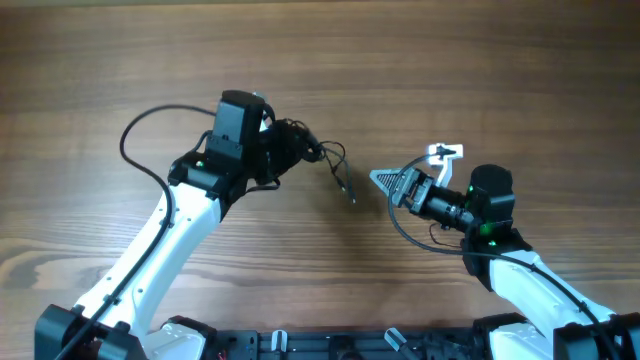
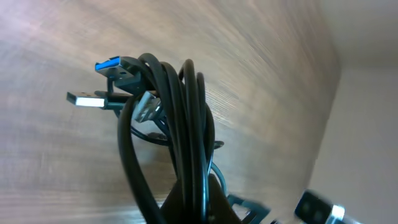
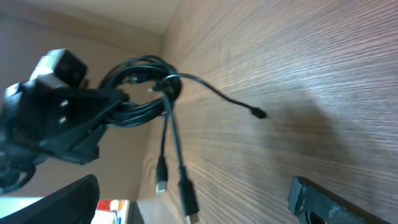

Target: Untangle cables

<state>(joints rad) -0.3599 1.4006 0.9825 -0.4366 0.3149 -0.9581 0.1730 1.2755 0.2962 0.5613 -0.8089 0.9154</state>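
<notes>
The cables (image 1: 300, 148) are a bundle of thin black cords bunched at my left gripper (image 1: 278, 152), which is shut on them above the table. In the left wrist view the cables (image 2: 186, 118) rise from the shut left gripper (image 2: 208, 208), with a blue-tipped USB plug (image 2: 111, 66) and a silver one (image 2: 84, 99) sticking out left. A loose end (image 1: 346, 190) trails toward my right gripper (image 1: 412, 166), which stands open and apart from it. From the right wrist, the bundle (image 3: 140, 87) shows at upper left. Two plug ends (image 3: 186, 196) dangle from it in front of the open right gripper (image 3: 193, 199) fingers.
The wooden table (image 1: 500, 60) stretches all round. A thicker black arm cable (image 1: 140, 140) loops out to the left of the left arm. A small plug on a thin lead (image 3: 259, 113) hangs over the wood.
</notes>
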